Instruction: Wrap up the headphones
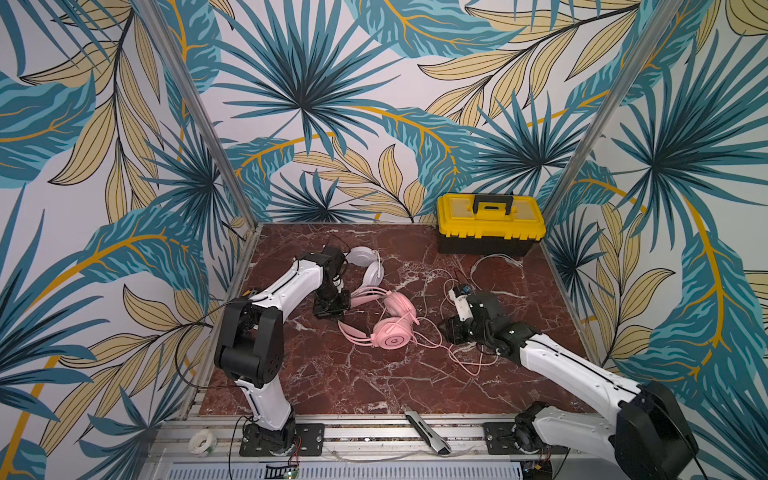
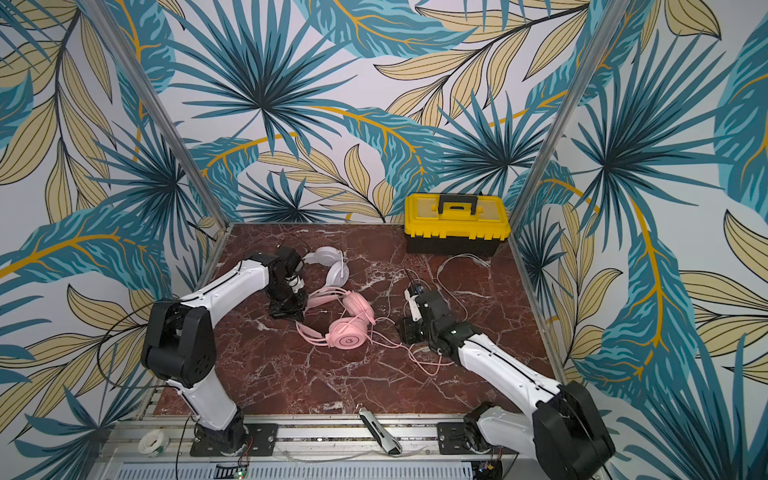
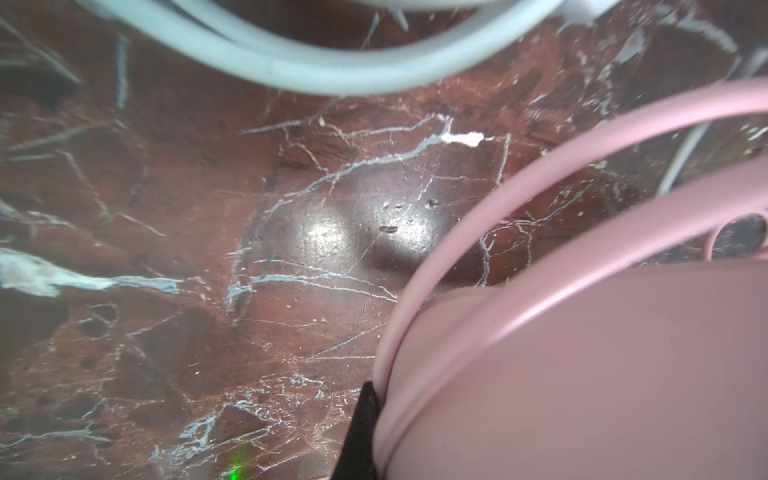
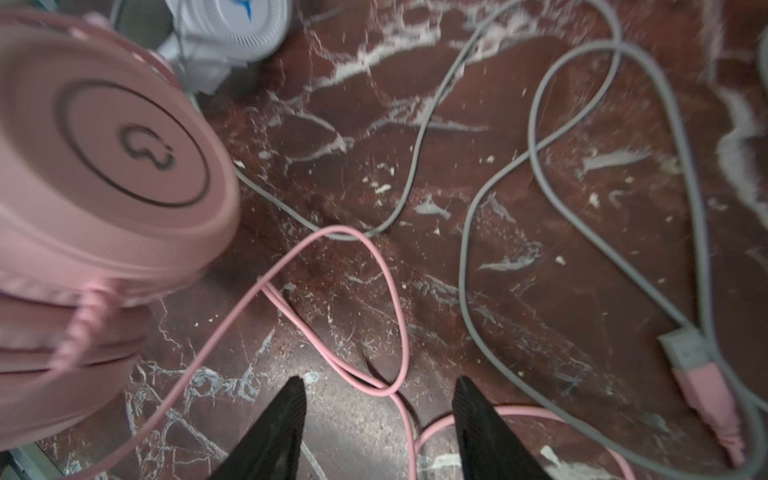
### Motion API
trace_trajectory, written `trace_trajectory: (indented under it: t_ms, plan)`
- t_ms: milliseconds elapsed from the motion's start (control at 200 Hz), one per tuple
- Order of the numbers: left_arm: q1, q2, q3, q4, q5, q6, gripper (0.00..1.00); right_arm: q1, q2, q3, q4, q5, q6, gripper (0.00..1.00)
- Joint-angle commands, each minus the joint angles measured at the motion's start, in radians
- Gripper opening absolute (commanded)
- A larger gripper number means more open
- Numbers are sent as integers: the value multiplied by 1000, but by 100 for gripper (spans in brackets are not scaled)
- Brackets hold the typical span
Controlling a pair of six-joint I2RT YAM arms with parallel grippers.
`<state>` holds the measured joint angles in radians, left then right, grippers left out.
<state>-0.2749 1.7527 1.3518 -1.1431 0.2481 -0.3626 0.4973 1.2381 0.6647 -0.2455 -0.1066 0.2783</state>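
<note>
Right hand (image 4: 379,380) released, its fingers astride the pink cable (image 4: 402,332); in a top view the pink headset (image 1: 392,338) lies at nine o'clock. Left hand (image 1: 332,309) clenched (grasp unclear).

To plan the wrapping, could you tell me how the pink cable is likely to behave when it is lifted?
Probably floppy: the pink cable lies in loose loops, so it should sag on either side of the right gripper. It likely weighs little, being thin. It may snag, since it crosses the grey cable.
</note>
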Motion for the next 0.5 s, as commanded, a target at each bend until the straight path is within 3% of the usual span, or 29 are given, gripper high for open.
trace_trajectory:
  t_ms: [0, 356, 446, 496]
  plan:
    - [5, -60, 37, -28, 65, 20, 0, -2, 92, 44, -25, -68, 47, 59]
    - [9, -77, 33, -28, 87, 13, 0, -5, 352, 165, 18, -3, 42, 57]
    - [10, -81, 30, -29, 86, 13, 0, -5, 398, 182, 51, -65, 41, 49]
    - [12, -84, 28, -28, 84, 12, 0, -4, 402, 177, 65, -95, 41, 38]
